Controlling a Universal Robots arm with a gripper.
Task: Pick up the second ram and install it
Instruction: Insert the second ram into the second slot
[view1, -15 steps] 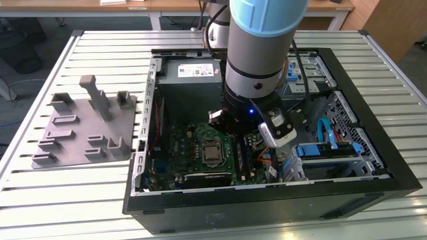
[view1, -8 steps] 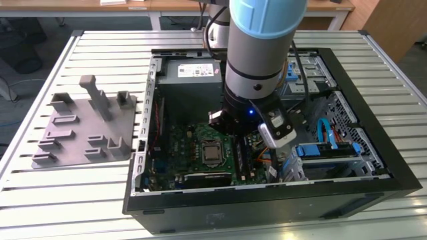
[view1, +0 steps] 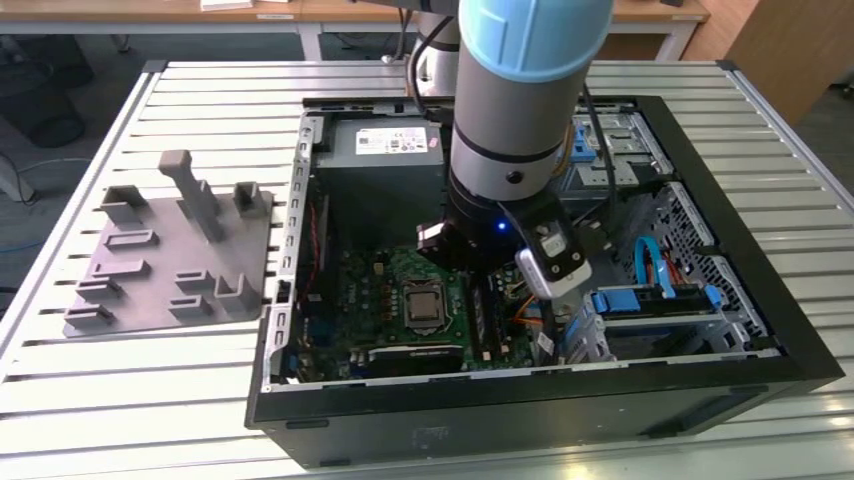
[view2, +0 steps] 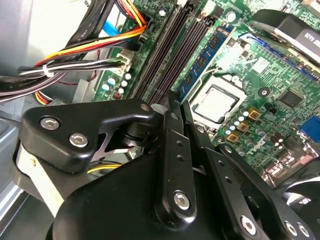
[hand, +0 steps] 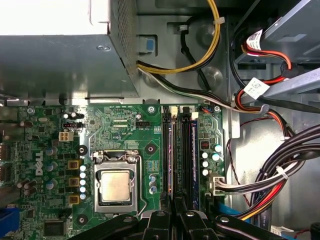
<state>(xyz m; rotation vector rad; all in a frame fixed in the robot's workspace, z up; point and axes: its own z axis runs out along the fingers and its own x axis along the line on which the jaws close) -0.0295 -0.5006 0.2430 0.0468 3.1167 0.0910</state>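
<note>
Hovering low over the motherboard (hand: 125, 135), the gripper (view2: 172, 107) has its fingers closed on the second ram (view2: 202, 62); the ram is held on edge over the slots, long axis running away from the fingertips.

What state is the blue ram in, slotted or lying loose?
Neither: the gripper holds the ram on edge over the slots beside the processor.

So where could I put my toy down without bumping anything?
On the bare table slats in front of the grey fixture, or behind it, at the exterior view's left. Inside the computer case it is crowded: arm, cables, motherboard.
</note>
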